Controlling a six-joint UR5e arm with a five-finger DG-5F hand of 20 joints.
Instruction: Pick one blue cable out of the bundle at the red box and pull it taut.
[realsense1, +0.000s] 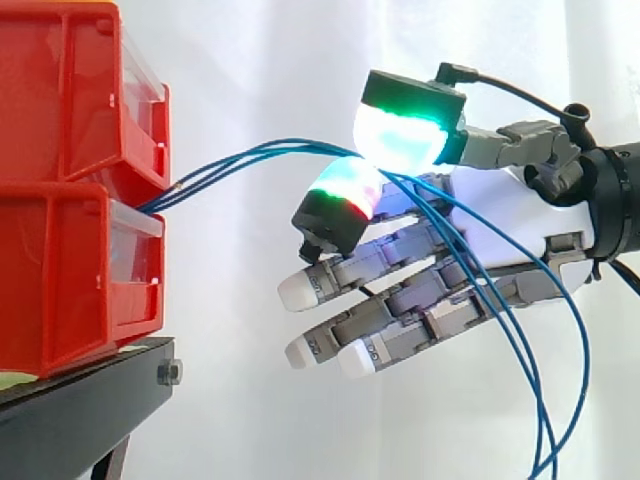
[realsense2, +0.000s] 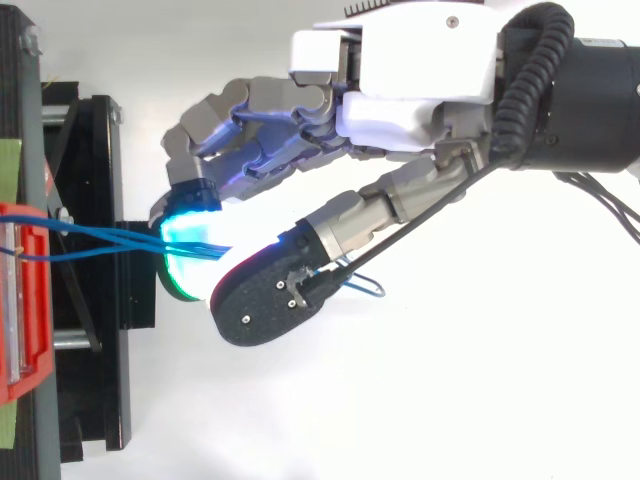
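White curtain hangs behind everything. Far out past the fingertips of the robot hand, two red bins (realsense1: 70, 200) sit one on top of the other on a black stand (realsense1: 80, 400). A few blue cables (realsense1: 250, 155) come out from the gap between the two bins. They rise in a soft curve toward the robot hand (realsense1: 500, 230), close together like a little bunch.

The cables run right in between two glowing pads (realsense1: 405, 130). The top pad shines green and light blue. The pad under it shines red and green. These two pads are pressed close with the cables between them, so the robot hand is pinching the cables. I cannot tell how many of them it holds. The other fingers lie under the pinch. They are nearly straight and point toward the bins, and their tips are white. They do not touch the bins.

Past the pinch, the cables cross in front of the palm and hang down in long loose loops below the wrist.

From above, the cables (realsense2: 100, 240) go from the red bin (realsense2: 20, 300) straight into the glow under the thumb.
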